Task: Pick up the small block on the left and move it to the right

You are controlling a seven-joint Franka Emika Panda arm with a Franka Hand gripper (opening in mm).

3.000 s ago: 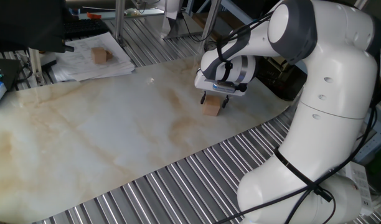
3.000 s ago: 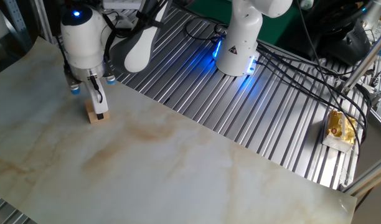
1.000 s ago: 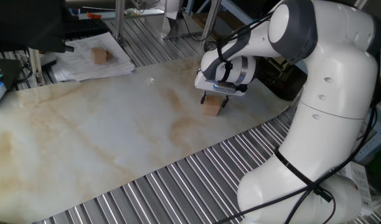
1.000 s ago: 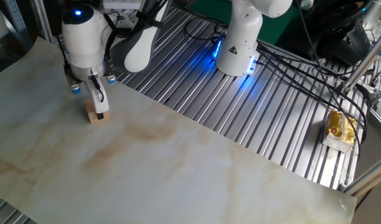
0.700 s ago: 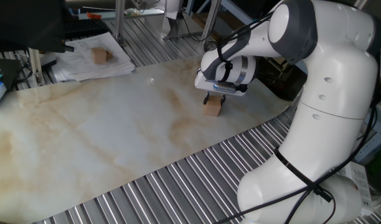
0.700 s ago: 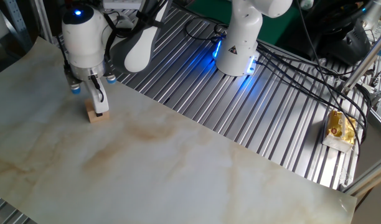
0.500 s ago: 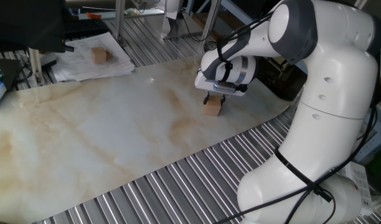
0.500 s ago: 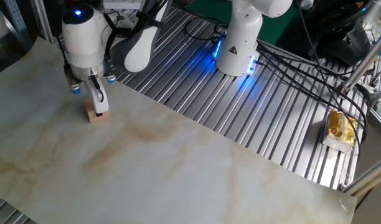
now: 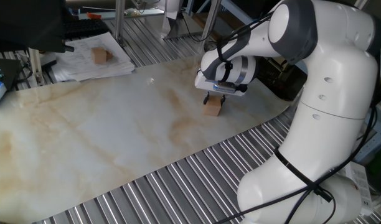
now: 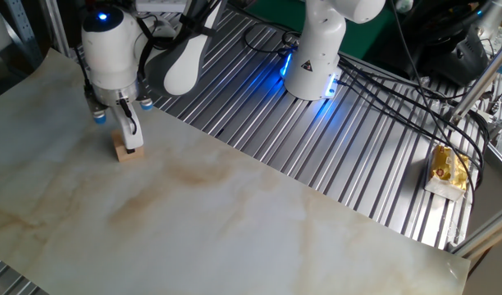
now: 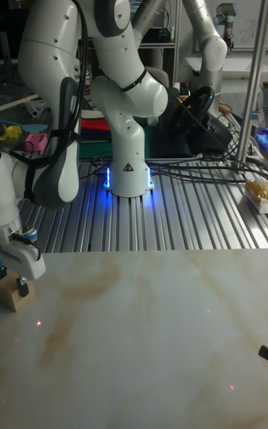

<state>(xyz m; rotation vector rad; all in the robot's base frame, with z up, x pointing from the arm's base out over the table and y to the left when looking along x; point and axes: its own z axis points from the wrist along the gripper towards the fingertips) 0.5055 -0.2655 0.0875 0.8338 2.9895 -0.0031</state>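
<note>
Gripper point(image 9: 214, 99) points straight down, fingers seemingly clamping the small block point(image 9: 212, 107).

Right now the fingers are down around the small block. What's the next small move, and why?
Probably a short straight lift. The gripper looks shut on the small block, which appears to sit on the marbled sheet; lifting first would let it travel right without dragging.

My fingers point(image 10: 133, 131) are covering only a little of the small block point(image 10: 125, 152). The tall fixed view's left edge is cropping both.
</note>
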